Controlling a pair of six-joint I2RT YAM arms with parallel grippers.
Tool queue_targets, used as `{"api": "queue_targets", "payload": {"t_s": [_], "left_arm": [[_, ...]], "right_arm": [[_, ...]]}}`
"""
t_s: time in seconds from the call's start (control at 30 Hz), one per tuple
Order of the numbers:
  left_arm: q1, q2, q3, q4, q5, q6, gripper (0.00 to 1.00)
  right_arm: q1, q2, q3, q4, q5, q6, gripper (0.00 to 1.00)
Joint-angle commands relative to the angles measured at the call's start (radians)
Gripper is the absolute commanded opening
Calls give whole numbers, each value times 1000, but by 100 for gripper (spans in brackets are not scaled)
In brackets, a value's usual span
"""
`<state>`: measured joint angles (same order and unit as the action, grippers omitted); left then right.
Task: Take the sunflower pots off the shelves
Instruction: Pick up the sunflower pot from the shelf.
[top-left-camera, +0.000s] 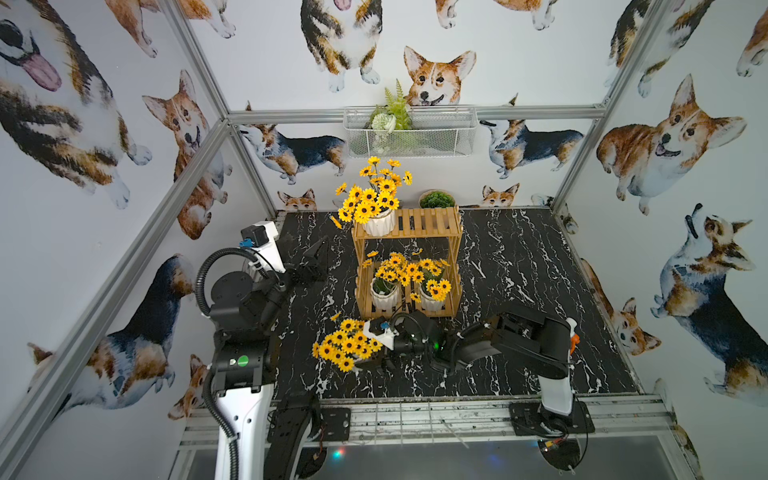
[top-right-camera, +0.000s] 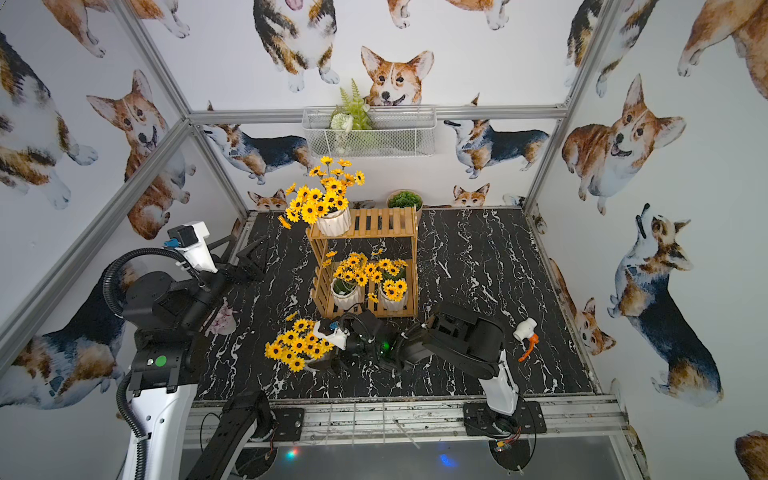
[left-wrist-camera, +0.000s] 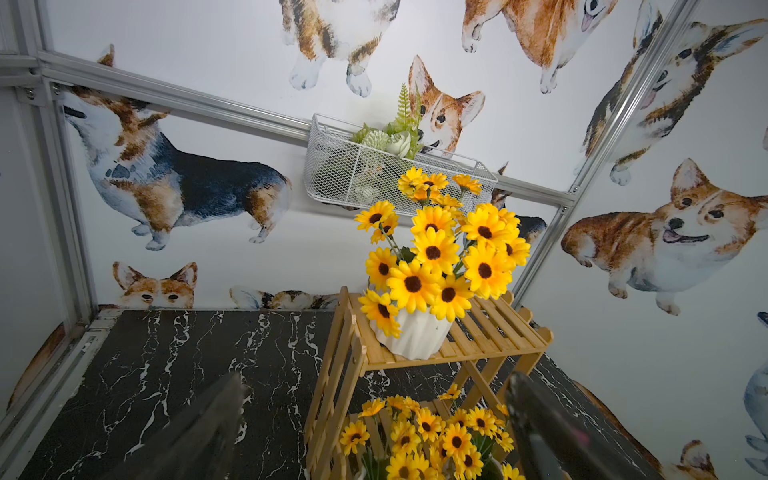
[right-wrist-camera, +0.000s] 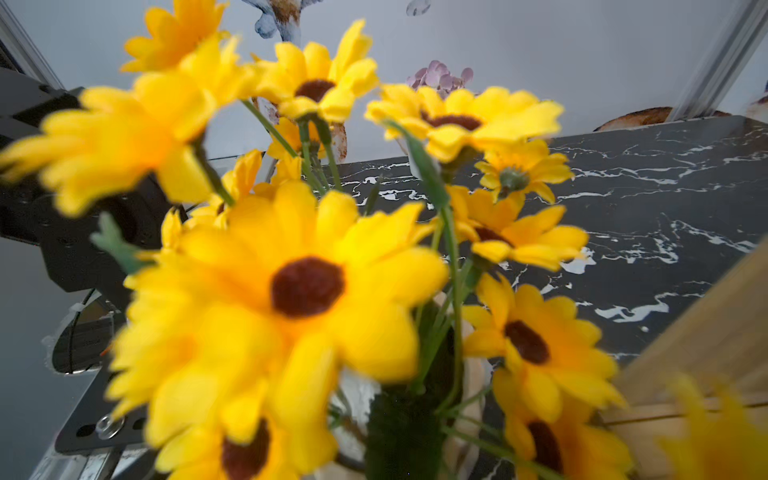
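Observation:
The wooden shelves (top-left-camera: 409, 245) stand mid-table in both top views. One sunflower pot (top-left-camera: 379, 224) sits at the left of the top tier. Two more sunflower pots (top-left-camera: 384, 293) (top-left-camera: 432, 297) stand on the lower tier. A further sunflower pot (top-left-camera: 347, 347) (top-right-camera: 297, 345) rests on the table in front of the rack. My right gripper (top-left-camera: 376, 363) (top-right-camera: 328, 363) is right beside it with its jaws wide. Its blooms (right-wrist-camera: 307, 286) fill the right wrist view and hide the fingers. My left gripper (top-left-camera: 318, 255) (left-wrist-camera: 376, 382) hangs open and empty left of the shelves, facing the top-tier pot (left-wrist-camera: 415, 332).
A white wire basket (top-left-camera: 440, 137) with a green fern hangs on the back rail. A beige bowl of green foliage (top-left-camera: 437, 200) sits behind the rack. Near the right arm lies an orange-and-white spray nozzle (top-right-camera: 528, 336). Near the left arm stands a pink flower bunch (top-right-camera: 224, 320).

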<state>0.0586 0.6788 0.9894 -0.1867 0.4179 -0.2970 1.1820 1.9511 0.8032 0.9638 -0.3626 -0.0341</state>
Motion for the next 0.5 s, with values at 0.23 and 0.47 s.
{"api": "queue_targets", "payload": {"t_s": [0.23, 0.47], "left_arm": [[0, 55, 29, 32, 84, 62, 100], [1, 136, 72, 54, 206, 148, 100]], "right_arm": [[1, -331, -142, -198, 141, 34, 100], [2, -677, -143, -578, 330, 23, 100]]}}
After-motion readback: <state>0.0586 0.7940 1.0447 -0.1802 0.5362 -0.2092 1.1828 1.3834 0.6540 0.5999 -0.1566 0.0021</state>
